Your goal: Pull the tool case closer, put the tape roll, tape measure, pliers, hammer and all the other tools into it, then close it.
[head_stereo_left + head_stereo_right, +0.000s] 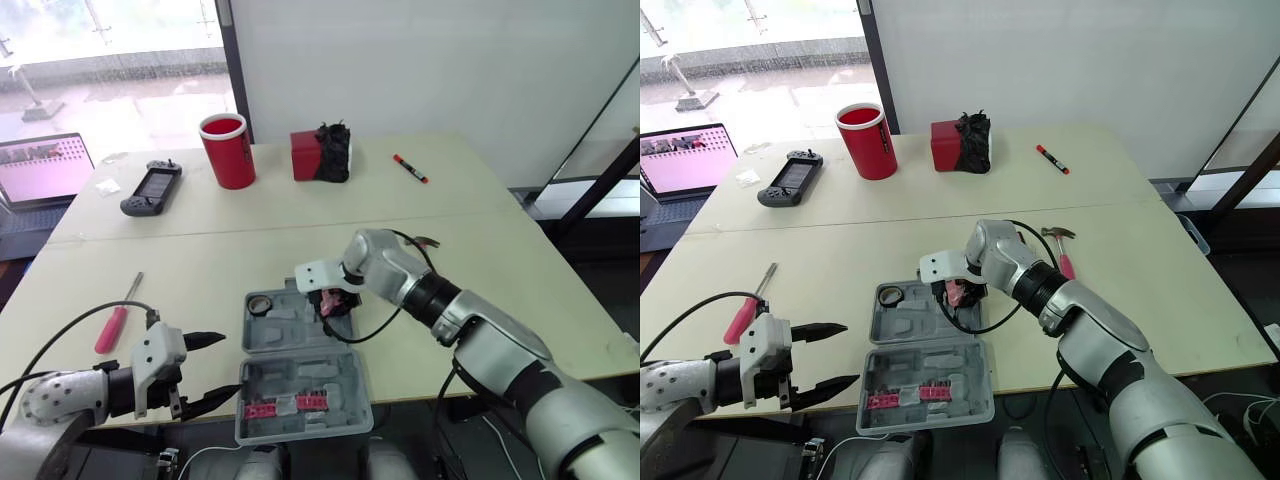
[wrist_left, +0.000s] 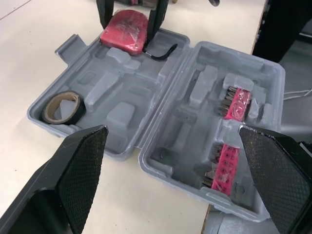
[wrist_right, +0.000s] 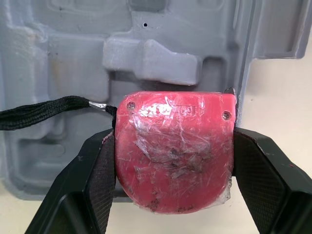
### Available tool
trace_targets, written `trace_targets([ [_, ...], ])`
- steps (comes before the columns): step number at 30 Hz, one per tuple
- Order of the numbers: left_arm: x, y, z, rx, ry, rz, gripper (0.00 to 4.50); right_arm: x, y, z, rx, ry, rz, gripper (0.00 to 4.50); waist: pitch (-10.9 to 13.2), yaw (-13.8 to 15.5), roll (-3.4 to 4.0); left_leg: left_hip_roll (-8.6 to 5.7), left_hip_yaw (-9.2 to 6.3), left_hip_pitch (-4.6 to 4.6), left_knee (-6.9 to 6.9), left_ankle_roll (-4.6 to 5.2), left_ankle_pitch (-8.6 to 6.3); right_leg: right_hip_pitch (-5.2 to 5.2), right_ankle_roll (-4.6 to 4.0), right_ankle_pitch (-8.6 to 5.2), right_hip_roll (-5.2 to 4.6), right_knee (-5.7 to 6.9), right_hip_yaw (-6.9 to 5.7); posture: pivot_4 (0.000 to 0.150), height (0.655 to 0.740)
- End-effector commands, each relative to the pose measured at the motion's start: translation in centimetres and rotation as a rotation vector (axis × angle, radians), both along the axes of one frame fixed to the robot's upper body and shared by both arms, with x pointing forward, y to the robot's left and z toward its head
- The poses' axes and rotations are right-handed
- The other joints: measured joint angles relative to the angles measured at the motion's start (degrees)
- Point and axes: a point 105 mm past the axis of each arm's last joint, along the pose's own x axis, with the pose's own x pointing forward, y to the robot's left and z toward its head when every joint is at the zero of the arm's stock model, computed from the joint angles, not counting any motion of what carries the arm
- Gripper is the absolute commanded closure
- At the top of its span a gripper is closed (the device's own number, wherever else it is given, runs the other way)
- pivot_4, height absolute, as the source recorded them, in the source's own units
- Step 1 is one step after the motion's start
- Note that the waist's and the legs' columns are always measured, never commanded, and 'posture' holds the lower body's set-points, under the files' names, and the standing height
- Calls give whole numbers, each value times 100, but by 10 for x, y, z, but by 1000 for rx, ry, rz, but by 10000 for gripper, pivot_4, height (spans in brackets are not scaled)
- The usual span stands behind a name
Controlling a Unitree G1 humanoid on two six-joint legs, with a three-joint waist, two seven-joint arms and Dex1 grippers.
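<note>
Bench [image 1: 480, 230] carries open grey tool case [image 1: 285, 335] at near edge, tape roll [image 1: 263, 302] in its far-left pocket. Right end effector [image 1: 335, 302] clamped on red tape measure [image 3: 173, 151] over case's far-right corner. Left end effector [image 1: 228, 365] has fingers apart, just left of case.

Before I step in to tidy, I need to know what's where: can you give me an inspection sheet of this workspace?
Surface: pale table.
Job's things: tool case open at near edge; tape roll in it; screwdriver and hammer lying outside.
Clutter: cup, game controller, red box, marker, laptop.
End effectors: left end effector open beside case; right end effector shut on tape measure over case.
Cables: black cable looping off each arm.
Surroundings: window, white wall.
</note>
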Motion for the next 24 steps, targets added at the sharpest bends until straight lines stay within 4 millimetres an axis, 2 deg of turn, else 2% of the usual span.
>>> trace_targets([
  [1, 0, 0, 5, 5, -23, 0, 0, 0, 8, 7, 26, -15, 20, 11758, 0, 0, 0, 0, 0, 0, -1, 0, 0, 0, 0, 0, 1, 0, 0, 1500, 7400],
  [6, 1, 1, 4, 9, -23, 2, 0, 6, 11, 14, 46, -70, 18, 11758, 0, -5, 0, 0, 0, 0, -1, 0, 0, -1, 0, 0, 2, 0, 0, 1500, 7400],
  [8, 2, 2, 4, 10, -25, 5, 0, 8, 12, 25, 60, -114, 24, 4690, 1, -3, 1, 0, 0, 0, -2, 0, 0, -2, 0, 0, 2, 0, 0, 1500, 7400],
  [9, 2, 2, 4, 10, -25, 7, 0, 5, 11, 31, 59, -121, 40, 1278, 1, 0, 1, 0, 0, 0, -1, 0, 0, -2, 0, 0, 2, 0, 0, 1500, 7400],
  [10, 2, 2, 4, 9, -24, 8, 0, 2, 9, 36, 58, -121, 54, 527, 1, 8, 2, 0, 0, 0, -1, 0, 0, -2, 0, 0, 2, 0, 1, 1500, 7400],
  [16, 2, 4, 3, 14, -22, 11, 0, -29, -7, 52, 128, -57, 69, 527, 0, 33, 0, 1, -1, -2, -1, -3, -2, 2, 0, 0, 1, -3, 0, 1500, 7400],
  [18, 3, 5, 3, 13, -25, 11, 0, -37, -7, 60, 240, -29, 59, 527, 0, 26, 0, 1, 1, -1, -1, -3, -2, 3, 0, 0, 0, -4, 0, 1500, 7400],
  [20, 4, 4, 3, 9, -29, 8, 0, -41, 3, 75, 486, -13, 59, 527, 0, 21, -1, 4, 2, -1, -1, -3, -2, 2, 0, 0, 1, -4, 1, 1500, 7400],
  [21, 5, 3, 3, 4, -29, 6, 0, -41, 3, 81, 575, -59, 81, 527, 0, 16, 0, 6, 1, -1, -2, -2, -2, 3, 0, 0, 2, -4, 1, 1500, 7400],
  [24, 6, 2, 3, -5, -29, 1, 0, -38, -1, 90, 707, -132, 103, 527, 0, 30, 0, 8, 4, 0, -2, -2, -2, 3, 0, 0, 2, -4, 3, 1500, 7400],
])
